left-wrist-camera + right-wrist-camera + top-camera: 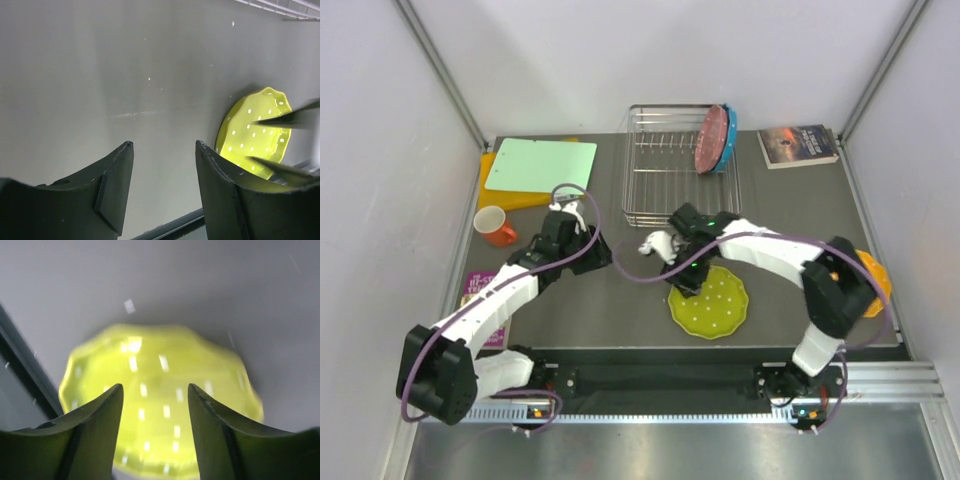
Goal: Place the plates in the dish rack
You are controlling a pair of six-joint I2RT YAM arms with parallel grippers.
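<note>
Jaws spread, the right gripper point(155, 390) hovers over the yellow-green plate point(165, 357) — next: lower, pinch its rim, lift toward the dish rack point(660, 175).

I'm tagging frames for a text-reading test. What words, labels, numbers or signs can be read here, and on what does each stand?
No text can be read in any view.
Dark-covered paperback book, far right: pale lettering on the cover, too small to read.
Flat magenta booklet, near left, partly covered: faint pale marks, too blurred to read.
Both wrist views: no text at all.
</note>
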